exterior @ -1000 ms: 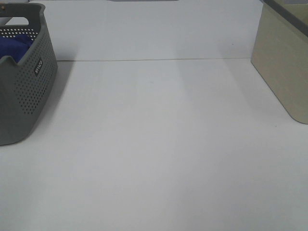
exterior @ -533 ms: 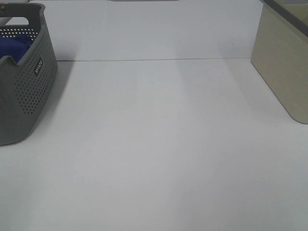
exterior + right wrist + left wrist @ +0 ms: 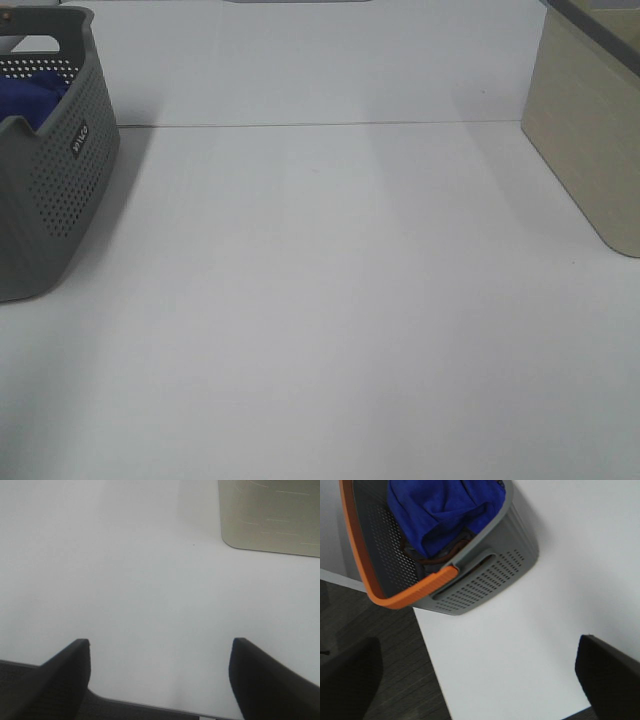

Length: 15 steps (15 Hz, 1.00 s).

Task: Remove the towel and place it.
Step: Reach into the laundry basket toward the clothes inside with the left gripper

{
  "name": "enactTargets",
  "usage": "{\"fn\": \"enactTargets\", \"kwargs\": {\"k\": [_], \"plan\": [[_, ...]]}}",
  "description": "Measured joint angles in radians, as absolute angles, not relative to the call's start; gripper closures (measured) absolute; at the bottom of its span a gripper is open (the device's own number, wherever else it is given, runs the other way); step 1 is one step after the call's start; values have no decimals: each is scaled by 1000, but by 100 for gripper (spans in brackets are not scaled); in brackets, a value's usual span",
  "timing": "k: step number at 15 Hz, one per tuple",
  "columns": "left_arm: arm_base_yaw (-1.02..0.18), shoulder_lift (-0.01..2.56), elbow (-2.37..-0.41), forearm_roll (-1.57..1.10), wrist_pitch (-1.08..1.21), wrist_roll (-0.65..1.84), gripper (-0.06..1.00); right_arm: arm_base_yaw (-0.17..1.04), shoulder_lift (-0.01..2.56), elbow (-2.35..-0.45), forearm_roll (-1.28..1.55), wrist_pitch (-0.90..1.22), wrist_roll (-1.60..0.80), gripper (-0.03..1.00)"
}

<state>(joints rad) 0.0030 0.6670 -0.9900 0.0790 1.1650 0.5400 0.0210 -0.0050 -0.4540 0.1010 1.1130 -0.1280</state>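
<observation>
The royal-blue towel (image 3: 442, 507) lies bunched inside a grey perforated basket (image 3: 490, 575) with an orange rim, standing at the table's left edge. In the exterior high view only a bit of the towel (image 3: 25, 95) shows inside the basket (image 3: 60, 190). My left gripper (image 3: 480, 680) is open and empty, above the table's near-left corner, well short of the basket. My right gripper (image 3: 160, 675) is open and empty over the table's near edge on the right. Neither gripper shows in the exterior high view.
A beige box (image 3: 590, 120) stands at the table's far right; it also shows in the right wrist view (image 3: 270, 515). The white table (image 3: 330, 300) spreads between basket and box. Dark floor (image 3: 375, 640) lies beyond the table's left edge.
</observation>
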Motion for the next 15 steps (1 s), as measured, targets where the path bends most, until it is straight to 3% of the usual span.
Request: {"fn": "enactTargets", "kwargs": {"k": [5, 15], "plan": [[3, 1088, -1324, 176, 1173, 805, -5, 21, -5, -454, 101, 1113, -128, 22], [112, 1879, -1769, 301, 1147, 980, -5, 21, -5, -454, 101, 1113, -128, 22]]}}
